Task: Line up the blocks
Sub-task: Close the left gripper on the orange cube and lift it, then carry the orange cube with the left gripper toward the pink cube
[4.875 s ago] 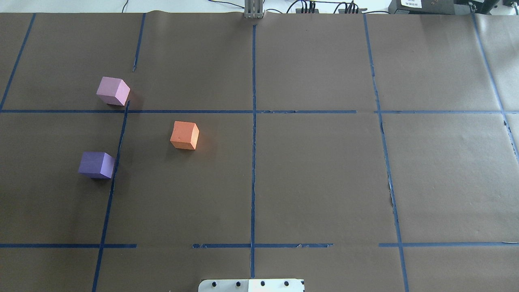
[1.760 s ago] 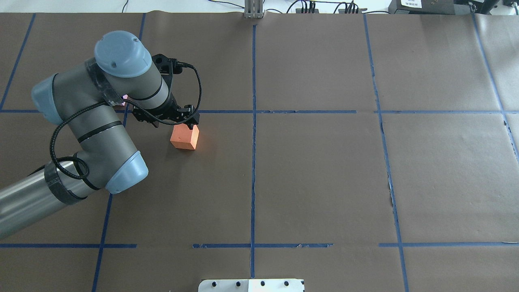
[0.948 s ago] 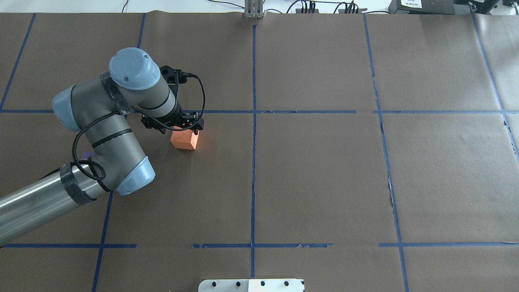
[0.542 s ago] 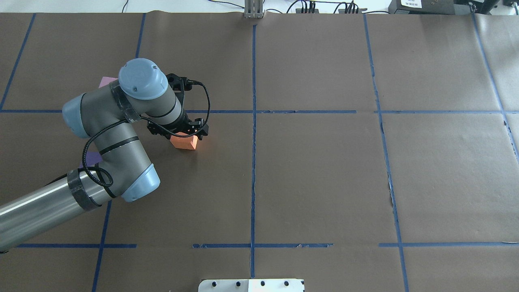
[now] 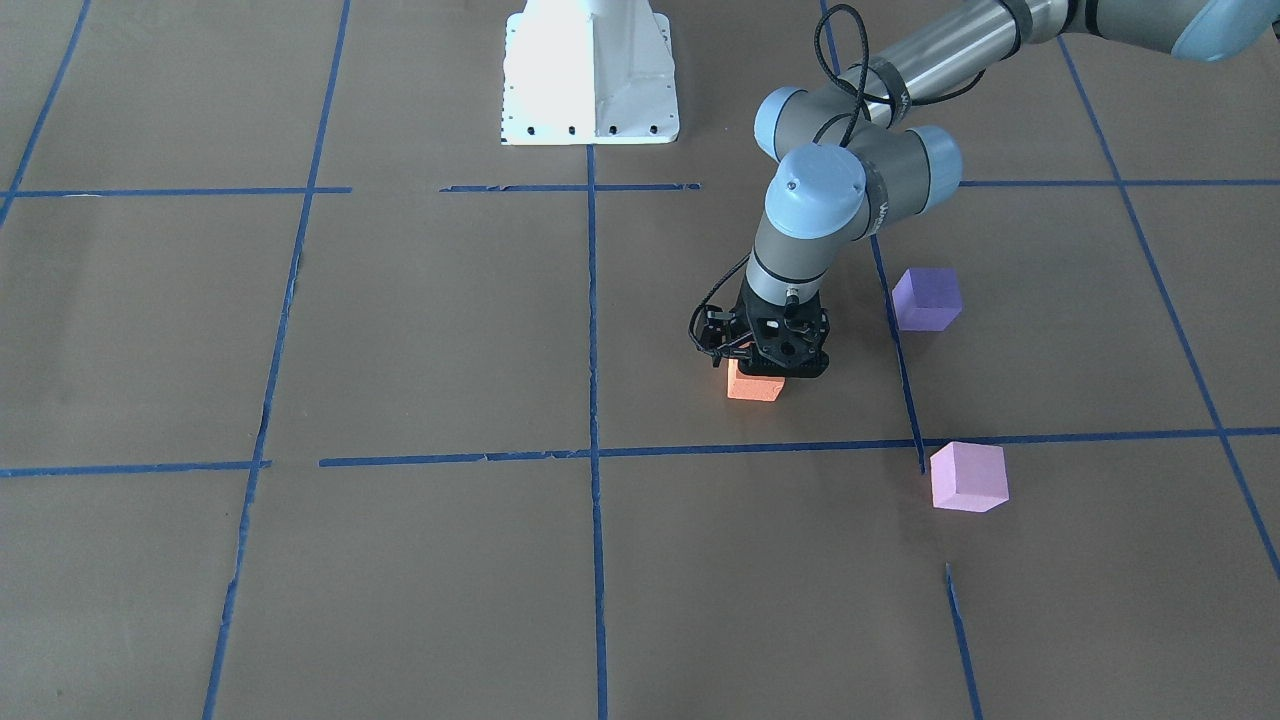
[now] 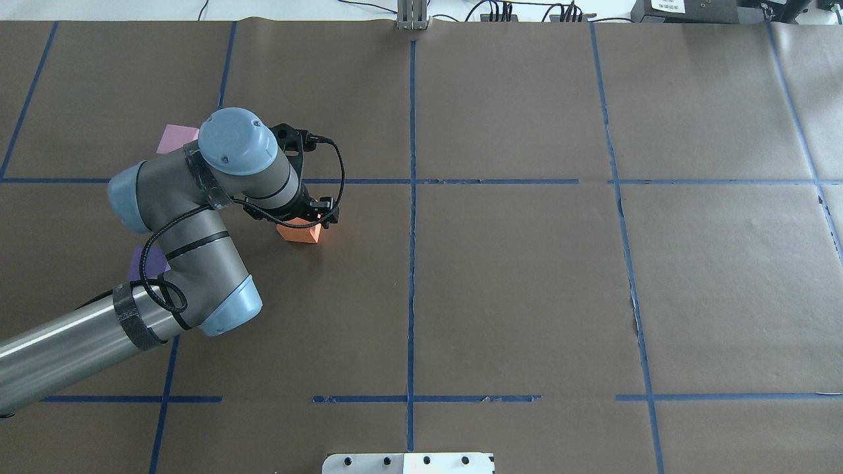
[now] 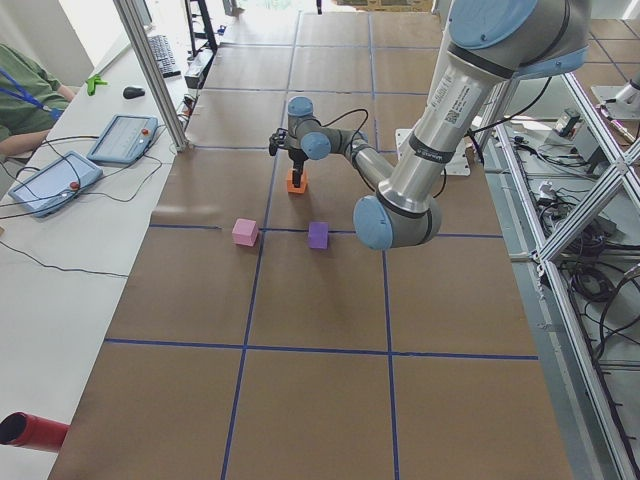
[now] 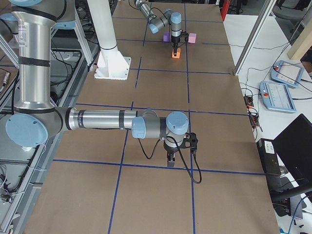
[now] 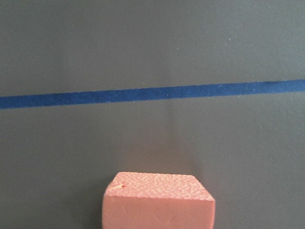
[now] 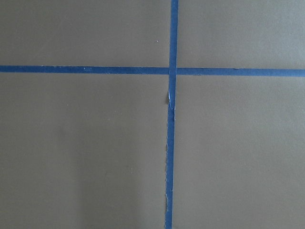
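The orange block (image 5: 752, 388) sits on the brown paper left of centre in the overhead view (image 6: 299, 234). My left gripper (image 5: 768, 372) points straight down and is low over it, with its jaws apparently open on either side of the block. The left wrist view shows the block's top (image 9: 157, 200) close below, with no fingers in view. The violet-purple block (image 5: 927, 298) and the pale pink block (image 5: 967, 476) stand apart on the left arm's side, partly hidden by the arm in the overhead view. My right gripper (image 8: 170, 160) hovers low over a tape cross far from the blocks; I cannot tell whether it is open or shut.
Blue tape lines (image 6: 411, 263) form a grid on the brown paper. The white robot base (image 5: 590, 70) stands at the robot's edge of the table. Operator pendants (image 7: 40, 182) lie on a side bench beyond the table's far edge.
My left arm came in from the left and has lowered steadily over the orange block. None of the three blocks has moved.
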`<action>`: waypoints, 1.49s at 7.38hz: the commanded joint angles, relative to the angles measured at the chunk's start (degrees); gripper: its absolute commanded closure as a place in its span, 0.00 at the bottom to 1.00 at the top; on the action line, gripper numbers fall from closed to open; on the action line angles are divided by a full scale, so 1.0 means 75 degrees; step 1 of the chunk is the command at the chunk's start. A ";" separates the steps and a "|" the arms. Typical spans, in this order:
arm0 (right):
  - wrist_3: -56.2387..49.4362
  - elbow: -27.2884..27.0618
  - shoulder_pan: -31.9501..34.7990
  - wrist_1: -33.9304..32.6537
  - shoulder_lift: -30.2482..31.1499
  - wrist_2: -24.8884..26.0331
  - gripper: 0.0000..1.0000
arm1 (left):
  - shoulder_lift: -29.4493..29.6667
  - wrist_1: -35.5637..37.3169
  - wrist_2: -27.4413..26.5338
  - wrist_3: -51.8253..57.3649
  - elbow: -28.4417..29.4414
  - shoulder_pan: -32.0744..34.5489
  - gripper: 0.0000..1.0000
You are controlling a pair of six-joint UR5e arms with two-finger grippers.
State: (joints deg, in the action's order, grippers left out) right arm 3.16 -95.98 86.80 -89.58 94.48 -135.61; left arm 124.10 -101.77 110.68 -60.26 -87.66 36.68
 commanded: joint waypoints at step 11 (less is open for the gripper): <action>0.0000 0.0000 0.0005 0.0003 0.0000 0.0000 0.00 | -0.1286 0.1080 0.1847 0.1859 -0.1344 0.2093 1.00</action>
State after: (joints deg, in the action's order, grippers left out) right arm 3.16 -95.98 86.81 -89.56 94.48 -135.61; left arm 117.43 -91.11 123.49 -47.48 -98.36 50.98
